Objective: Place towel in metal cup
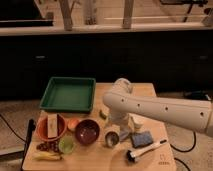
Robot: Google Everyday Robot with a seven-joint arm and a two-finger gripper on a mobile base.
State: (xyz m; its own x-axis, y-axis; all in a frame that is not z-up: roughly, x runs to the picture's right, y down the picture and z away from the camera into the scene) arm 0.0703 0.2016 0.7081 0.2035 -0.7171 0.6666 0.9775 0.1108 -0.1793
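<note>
Gripper [121, 130] hangs well above the table [100, 161], just right of the metal cup [111, 138]. My own arm hides it, so I cannot tell whether it is open or closed. A pale lump beside it, possibly the towel [136, 122], lies behind the blue sponge [141, 138], outside the cup.

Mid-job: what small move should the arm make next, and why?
Probably a short move down toward the towel. The gripper hangs well above the table, just right of the metal cup in the view and largely hidden behind the arm. I cannot tell whether it is open or closed, but it does not hold the towel, and must grasp it before moving over the cup.
</note>
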